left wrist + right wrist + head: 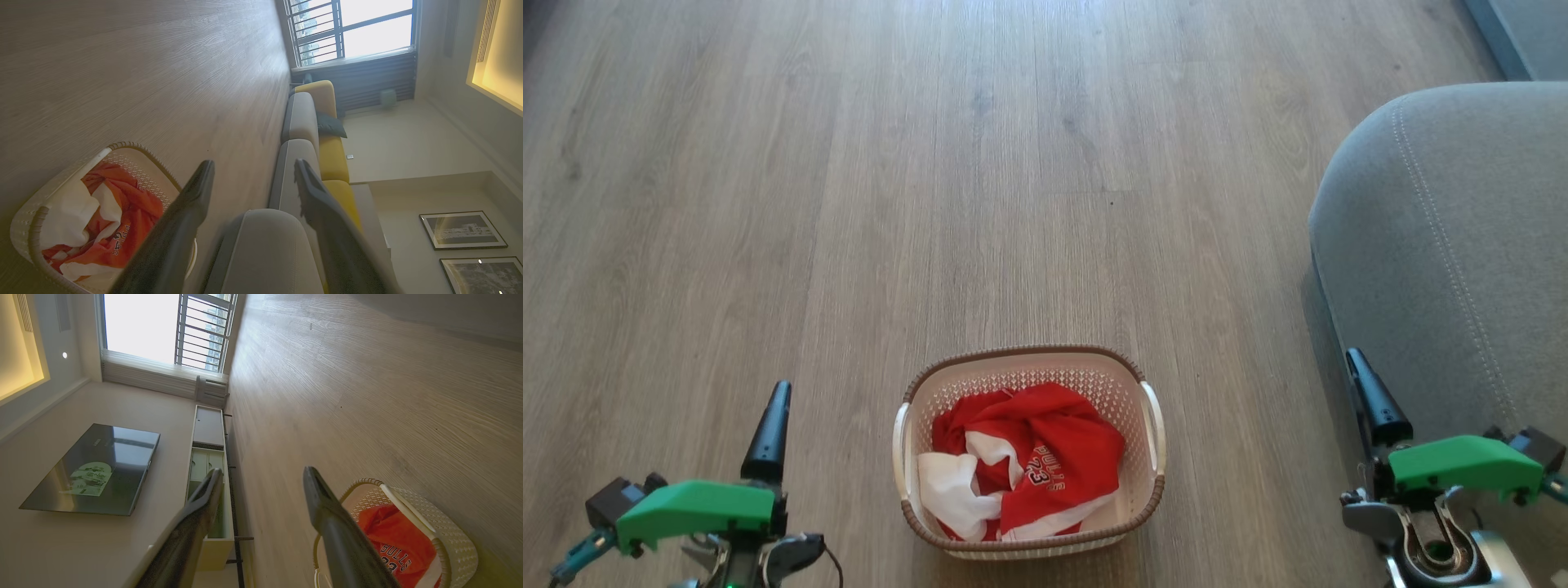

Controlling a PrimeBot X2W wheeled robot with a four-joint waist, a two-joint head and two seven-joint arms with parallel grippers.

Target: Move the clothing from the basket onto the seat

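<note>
Left pincer (254,163) and right pincer (262,471) gape empty, flanking the basket (1023,353), long axis left-right, clothing (1062,441) crumpled inside.

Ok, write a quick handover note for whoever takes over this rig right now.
Left gripper: open, empty.
Right gripper: open, empty, near the large grey fabric seat.
Red and white soft clothing lies heaped in the small oval cream plastic basket on the wooden floor, between the grippers, apart from the seat.
Done: nothing yet. Left: grasp the clothing, lift it onto the seat.
</note>
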